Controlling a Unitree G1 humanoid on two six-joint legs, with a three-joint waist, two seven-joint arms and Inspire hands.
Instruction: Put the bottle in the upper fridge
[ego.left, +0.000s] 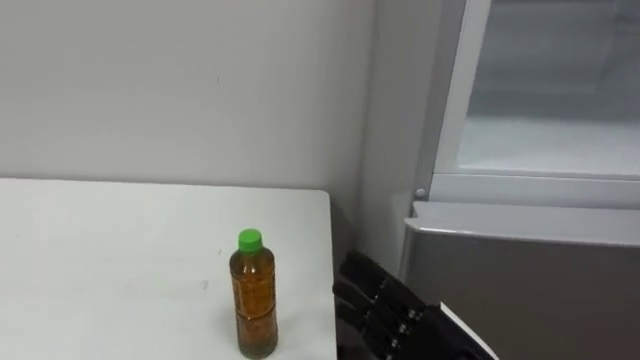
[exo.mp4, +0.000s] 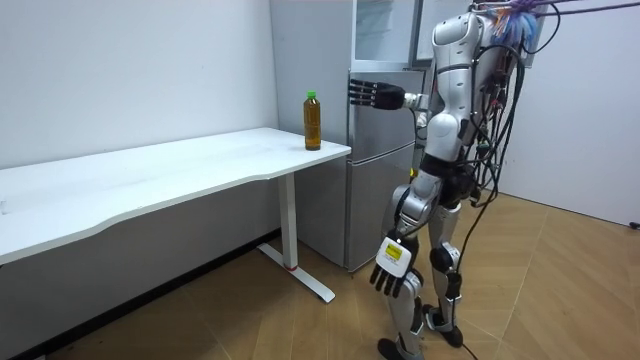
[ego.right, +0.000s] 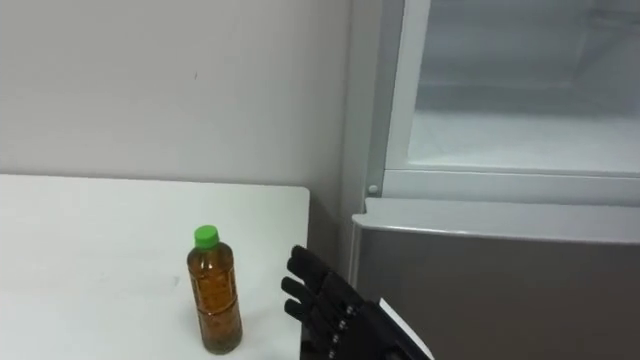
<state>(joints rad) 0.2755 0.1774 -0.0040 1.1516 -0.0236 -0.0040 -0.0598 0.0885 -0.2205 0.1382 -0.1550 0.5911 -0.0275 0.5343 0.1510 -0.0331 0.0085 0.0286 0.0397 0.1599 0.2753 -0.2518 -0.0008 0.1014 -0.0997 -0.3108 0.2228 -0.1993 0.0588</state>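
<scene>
The bottle (ego.right: 216, 292) is not yet grasped.
It stands upright near the white table's (ego.right: 80, 260) right edge; just right of it the right hand (ego.right: 325, 305), fingers straight and empty, should wrap its middle. The upper fridge (ego.right: 520, 100) is open; the left hand (exo.mp4: 390, 268) hangs relaxed.

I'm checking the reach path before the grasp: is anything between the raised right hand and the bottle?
Nothing visible. The open right hand hovers just past the right edge of the table, with only bare tabletop between it and the bottle. The upper fridge compartment above stands open.
</scene>
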